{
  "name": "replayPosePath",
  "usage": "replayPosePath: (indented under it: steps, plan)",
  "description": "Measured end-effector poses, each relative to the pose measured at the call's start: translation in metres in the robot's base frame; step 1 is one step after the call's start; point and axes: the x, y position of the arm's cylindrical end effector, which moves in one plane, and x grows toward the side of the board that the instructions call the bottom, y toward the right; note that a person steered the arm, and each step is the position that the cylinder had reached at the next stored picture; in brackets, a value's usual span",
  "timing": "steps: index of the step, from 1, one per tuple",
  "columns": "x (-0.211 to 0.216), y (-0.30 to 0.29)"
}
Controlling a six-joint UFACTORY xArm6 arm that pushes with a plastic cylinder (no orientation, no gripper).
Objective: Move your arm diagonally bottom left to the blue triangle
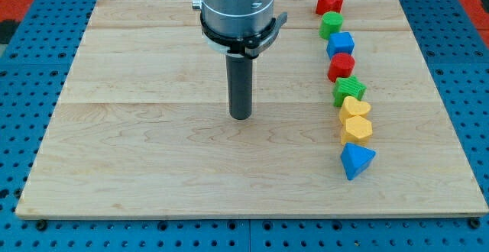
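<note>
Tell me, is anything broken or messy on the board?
No, nothing stands out. The eight blocks, red star down to blue triangle, form a tidy, slightly wavy column at the view's right; my tip is apart, left of them.

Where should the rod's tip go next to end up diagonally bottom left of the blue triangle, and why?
Probably slide my tip toward the view's lower right. It stands mid-board, touching nothing, well left of and above the blue triangle block, the lowest in the column of coloured blocks on the wooden board.

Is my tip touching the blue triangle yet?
Apart. The camera view shows my tip near the board's middle, with bare wood between it and the blue triangle, which lies toward the view's lower right.
</note>
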Motion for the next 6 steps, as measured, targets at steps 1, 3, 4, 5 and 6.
replayPosePath:
  steps: [1,3,4,5,6]
  plan:
    - [-0.046,0.001]
    - [-0.165,0.000]
    - [-0.194,0.006]
    - [-0.101,0.054]
    - [0.025,0.072]
